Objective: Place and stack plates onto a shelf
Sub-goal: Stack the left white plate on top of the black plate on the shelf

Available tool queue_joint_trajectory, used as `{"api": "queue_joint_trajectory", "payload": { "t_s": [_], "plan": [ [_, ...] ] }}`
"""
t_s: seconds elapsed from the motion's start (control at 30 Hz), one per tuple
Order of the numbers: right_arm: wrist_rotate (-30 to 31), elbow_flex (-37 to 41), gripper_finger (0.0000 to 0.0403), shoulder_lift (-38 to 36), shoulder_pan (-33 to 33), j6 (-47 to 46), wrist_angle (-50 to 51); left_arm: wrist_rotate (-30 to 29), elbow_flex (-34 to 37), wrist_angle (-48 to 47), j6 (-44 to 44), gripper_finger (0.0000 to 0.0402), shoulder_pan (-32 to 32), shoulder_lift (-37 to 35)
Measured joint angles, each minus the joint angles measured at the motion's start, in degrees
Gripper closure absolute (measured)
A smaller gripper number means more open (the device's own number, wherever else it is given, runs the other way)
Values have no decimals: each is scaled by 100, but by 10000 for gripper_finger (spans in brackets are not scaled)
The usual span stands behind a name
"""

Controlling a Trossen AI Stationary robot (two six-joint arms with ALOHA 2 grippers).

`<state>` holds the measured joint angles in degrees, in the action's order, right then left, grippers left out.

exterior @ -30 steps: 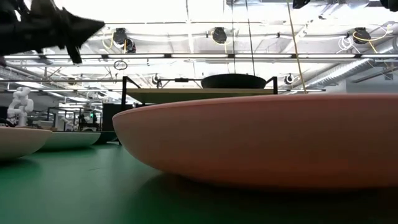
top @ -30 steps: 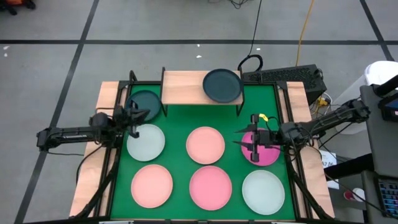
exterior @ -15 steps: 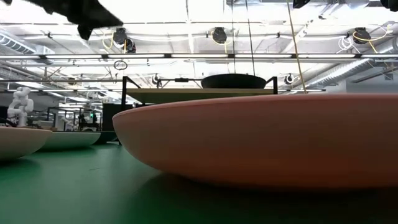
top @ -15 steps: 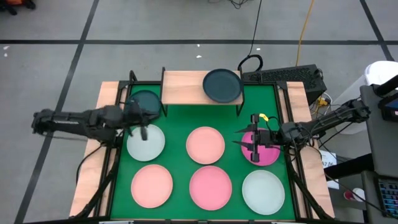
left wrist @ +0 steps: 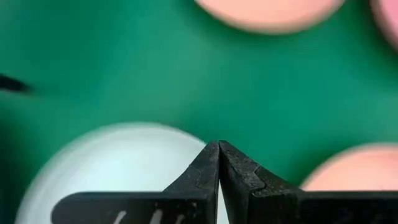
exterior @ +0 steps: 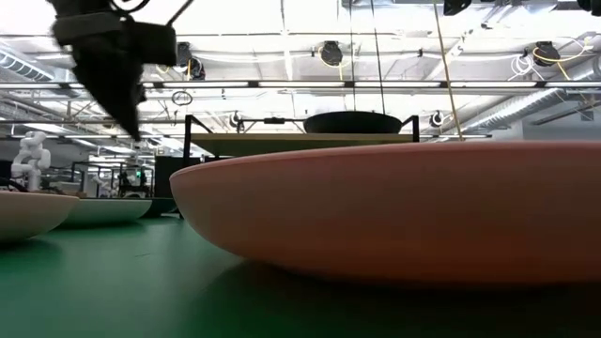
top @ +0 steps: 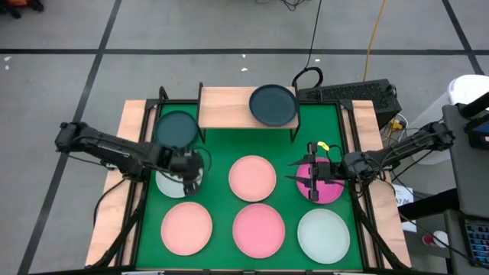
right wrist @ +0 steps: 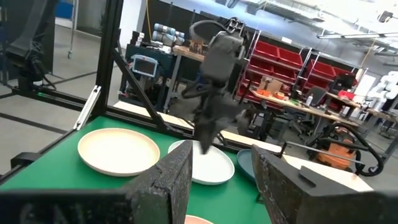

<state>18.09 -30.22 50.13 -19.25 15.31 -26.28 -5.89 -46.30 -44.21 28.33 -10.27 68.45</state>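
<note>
Left gripper (top: 191,183): fingers pressed shut, empty, pointing down over the right edge of the pale mint-white round plate (top: 172,180) at the left of the green mat (top: 221,145); arm reaching in from the left table side.

Risk: closed fingers cannot take the rim; descent as posed likely to knock or tip that plate.

Light-wood shelf on thin black legs (top: 225,107): at the back, one dark teal round plate (top: 273,105) on its right half; seven plates on the mat.

Right gripper (top: 315,179): fingers partly open, empty, over the magenta round plate (top: 327,187); arm extended from the right.
</note>
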Motion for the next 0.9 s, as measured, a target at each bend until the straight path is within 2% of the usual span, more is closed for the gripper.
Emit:
{"api": "queue_joint_trajectory", "payload": {
  "t_s": [0.2,0.37,0.67,0.9],
  "plan": [
    [2,0,255,2,0,56,96,249,7,-424,538,386,-837,610],
    [2,0,255,0,0,59,87,313,7,-484,934,386,-1366,741],
    [4,0,255,0,0,53,-35,143,7,-639,1390,384,-1568,793],
    [3,0,255,0,0,53,-35,-22,9,-717,1439,336,-1552,811]
  ]
}}
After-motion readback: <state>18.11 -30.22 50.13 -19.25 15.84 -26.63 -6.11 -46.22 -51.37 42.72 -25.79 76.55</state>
